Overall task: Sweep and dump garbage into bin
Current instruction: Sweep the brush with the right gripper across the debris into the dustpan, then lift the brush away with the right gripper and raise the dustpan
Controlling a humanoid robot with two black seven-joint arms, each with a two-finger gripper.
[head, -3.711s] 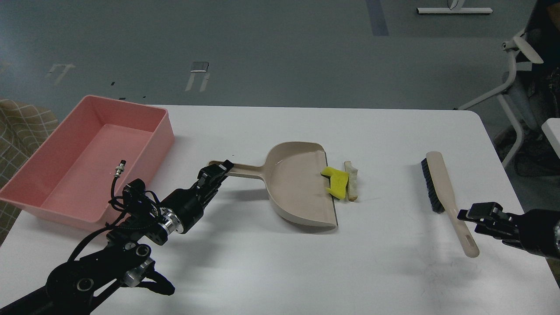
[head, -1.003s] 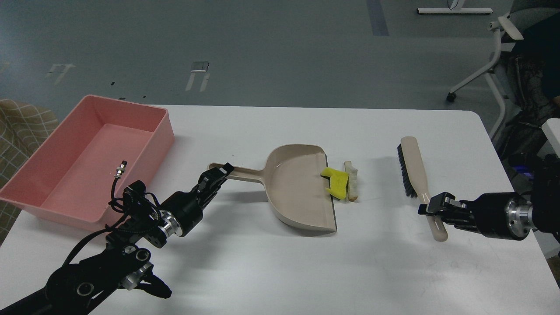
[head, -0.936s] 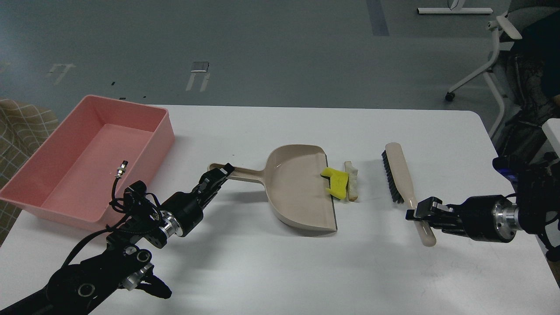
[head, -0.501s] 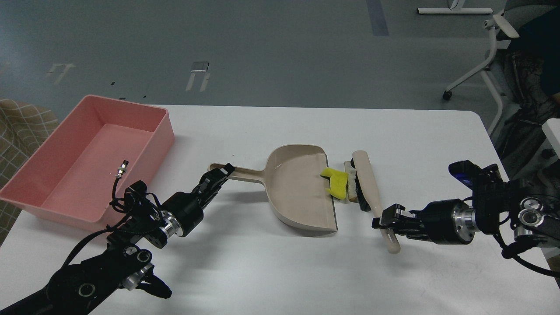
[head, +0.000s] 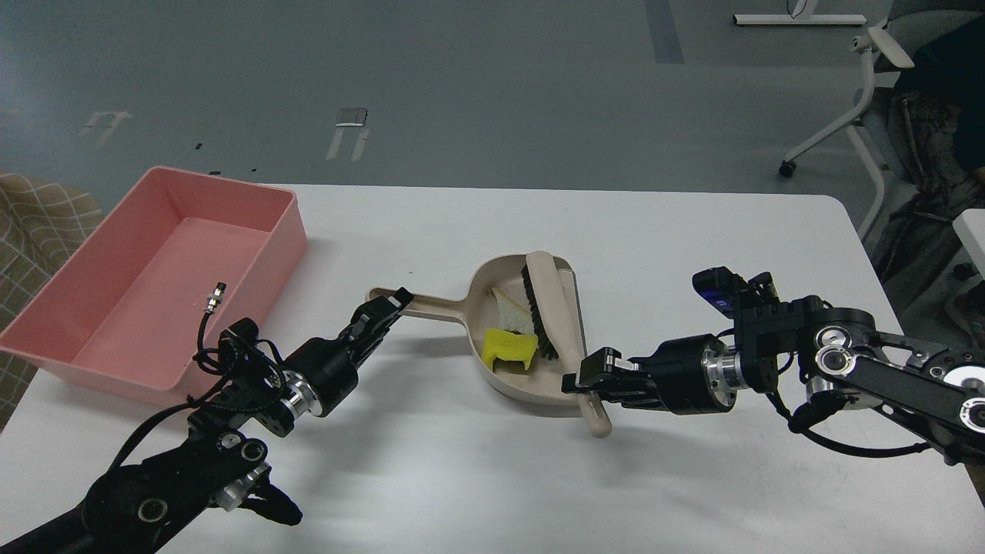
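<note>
- Our right gripper (head: 591, 378) is clamped on the brush (head: 550, 323) handle; our left gripper (head: 390, 300) pinches the dustpan (head: 512, 327) handle.
- Garbage (head: 509, 345) lies inside the dustpan, the bin (head: 165, 269) well left.
- Lift the brush clear; keep the dustpan level in transit.

Bin (head: 281, 231): uniform pink, walls and floor alike. Dustpan (head: 508, 381): plain beige, pan and handle. Brush (head: 555, 308): beige back and handle, black bristles. Garbage: one bright yellow piece (head: 509, 348); one pale off-white piece (head: 509, 310). Surface (head: 692, 246): white, unpatterned. Left gripper (head: 392, 298) and right gripper (head: 589, 377): black fingers; both arms black with silver metal rings at the wrists. Right arm carries a small blue part (head: 712, 283). Floor (head: 462, 85): grey-blue with pale tape marks. Cloth (head: 35, 223) at the left edge: tan with a pale grid check. Chair (head: 866, 85): white frame.
</note>
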